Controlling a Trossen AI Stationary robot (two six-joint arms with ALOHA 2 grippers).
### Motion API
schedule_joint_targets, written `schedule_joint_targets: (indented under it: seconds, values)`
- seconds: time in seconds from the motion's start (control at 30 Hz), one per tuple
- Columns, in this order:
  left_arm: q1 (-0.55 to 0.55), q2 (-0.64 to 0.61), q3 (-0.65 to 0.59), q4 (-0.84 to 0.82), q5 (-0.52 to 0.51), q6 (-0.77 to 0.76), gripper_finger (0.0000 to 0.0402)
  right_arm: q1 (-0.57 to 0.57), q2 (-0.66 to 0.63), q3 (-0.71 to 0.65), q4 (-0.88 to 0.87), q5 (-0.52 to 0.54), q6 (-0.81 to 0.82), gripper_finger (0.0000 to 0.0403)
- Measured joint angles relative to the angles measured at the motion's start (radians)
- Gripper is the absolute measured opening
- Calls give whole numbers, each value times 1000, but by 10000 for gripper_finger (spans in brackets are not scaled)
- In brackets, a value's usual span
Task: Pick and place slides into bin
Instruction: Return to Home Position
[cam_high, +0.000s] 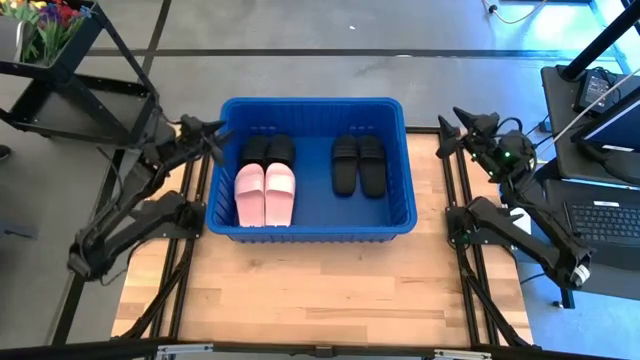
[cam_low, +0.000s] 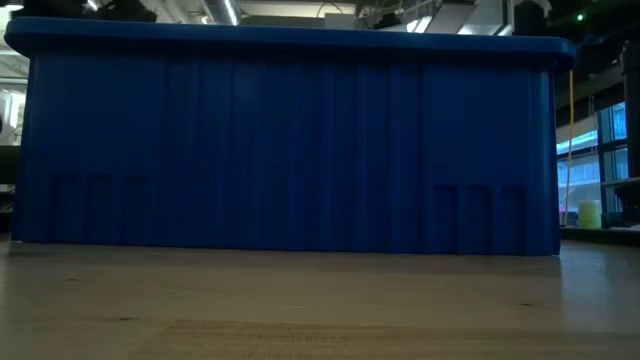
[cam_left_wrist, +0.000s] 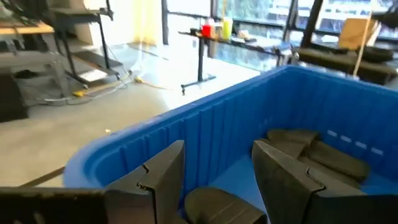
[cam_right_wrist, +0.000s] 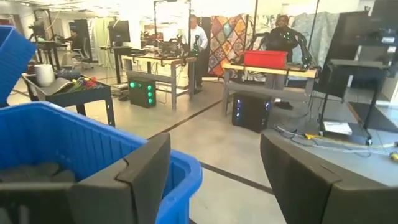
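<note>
While the bin (cam_high: 310, 232) sits mid-frame on the worktop (cam_high: 320, 295), six slides (cam_high: 292, 180) lie inside: pink pair (cam_high: 265, 195) at left, black pair (cam_high: 268, 150) above it, second black pair (cam_high: 358, 165) right of centre. The left pincer (cam_high: 218, 135), spread and empty, hovers at the left rim; the right pincer (cam_high: 447, 131), likewise spread, is off the upper right corner.

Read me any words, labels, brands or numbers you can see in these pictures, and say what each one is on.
No text can be read in any view.
The bin: plain blue walls, no label showing.
The pink slides and black slides: no brand mark visible from above.
The laptop keyboard at the high view's right edge: keys too small to read.
</note>
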Motion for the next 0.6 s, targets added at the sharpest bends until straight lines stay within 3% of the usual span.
schedule_joint_targets:
  seconds: [0.37,0.6]
  values:
    - [75,-224,-165,-26,-2,-40,183,-16,-127,-187,72,-19,93,251]
    - [96,-361,-222,-52,-8,-73,183,-16,-262,-221,62,-19,120,251]
